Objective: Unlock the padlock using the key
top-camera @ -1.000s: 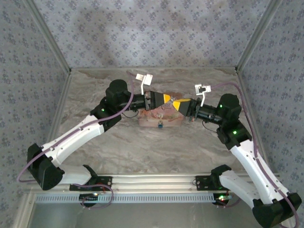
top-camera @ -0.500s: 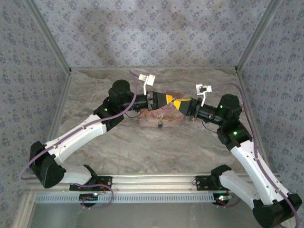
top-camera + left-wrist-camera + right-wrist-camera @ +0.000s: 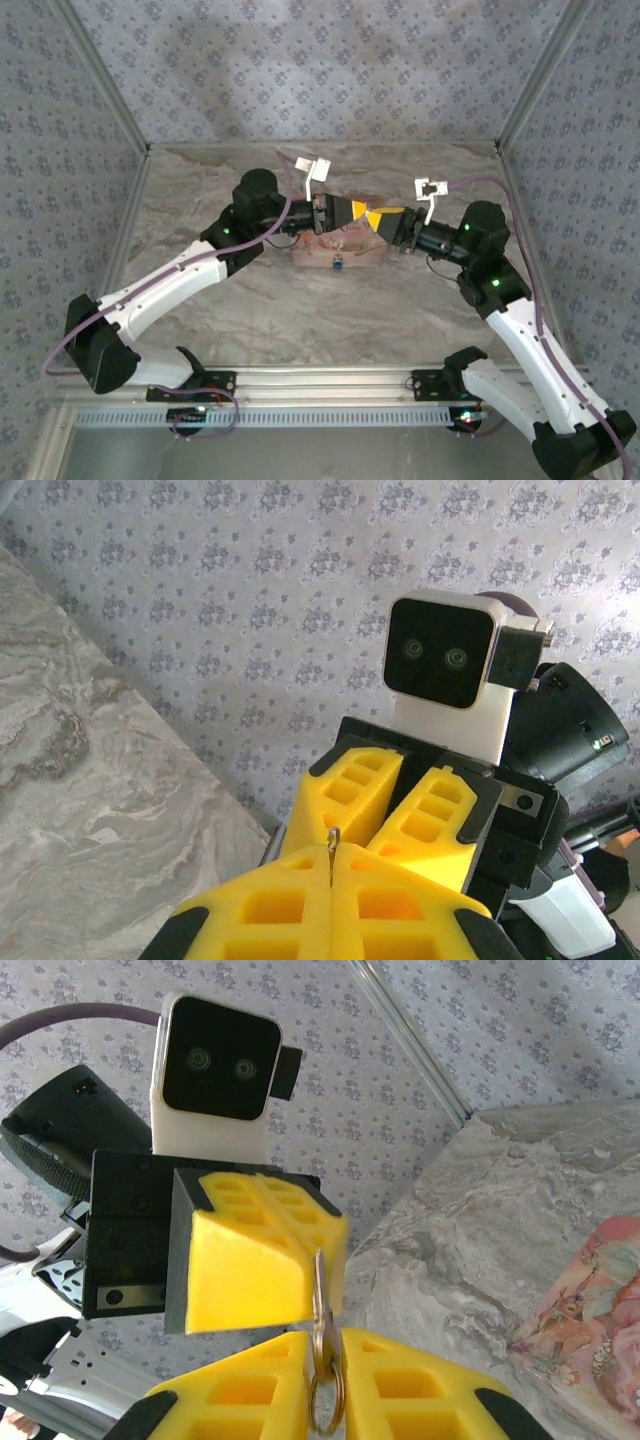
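Key: found pinched in left gripper, jaws fully closed on it, with ring hanging into narrow gap of right gripper (jaws slightly parted; contact with ring not determinable). Padlock: recorded at near edge of pink box, apart from both grippers, untouched. Judged mid-handover; best done with left pinch kept firm and right jaws widened clear of ring before drawing straight back. Counted: one key, one ring, one padlock, one box, two grippers.
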{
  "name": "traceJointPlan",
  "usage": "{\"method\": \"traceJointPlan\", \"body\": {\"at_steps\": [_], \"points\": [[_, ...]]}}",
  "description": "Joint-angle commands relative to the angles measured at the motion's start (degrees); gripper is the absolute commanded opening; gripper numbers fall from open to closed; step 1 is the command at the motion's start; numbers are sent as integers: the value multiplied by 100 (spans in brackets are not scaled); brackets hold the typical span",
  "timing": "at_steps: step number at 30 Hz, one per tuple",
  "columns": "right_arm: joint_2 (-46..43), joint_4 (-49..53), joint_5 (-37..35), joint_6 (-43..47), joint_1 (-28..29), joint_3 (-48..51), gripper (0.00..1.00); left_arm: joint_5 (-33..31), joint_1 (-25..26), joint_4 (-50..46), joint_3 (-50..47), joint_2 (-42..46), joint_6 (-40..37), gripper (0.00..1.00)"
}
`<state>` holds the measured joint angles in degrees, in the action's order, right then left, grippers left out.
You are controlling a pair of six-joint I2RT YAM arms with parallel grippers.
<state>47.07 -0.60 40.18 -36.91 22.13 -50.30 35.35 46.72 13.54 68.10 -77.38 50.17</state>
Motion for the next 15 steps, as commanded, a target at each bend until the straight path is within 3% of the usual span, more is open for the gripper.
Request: {"method": "traceJointPlan", "body": {"at_steps": [1,7,10,13,15], "points": [[-133,-191,-131,-155,-92,108,17,162,96,110,127,-15,-117,0],[-190,-199,-155,-268,-223,230,18,-9,99,-77,108,84,-283,0],[-196,-309,-97,-326,-242,267,11,-29,100,-106,108,74,-299,0],[-202,-228,-150,-322,-266,280,25,-82,99,-111,101,76,-297,0],[-209,-258,-127,-343,-283,305,25,-145,100,-143,91,96,-340,0]]}}
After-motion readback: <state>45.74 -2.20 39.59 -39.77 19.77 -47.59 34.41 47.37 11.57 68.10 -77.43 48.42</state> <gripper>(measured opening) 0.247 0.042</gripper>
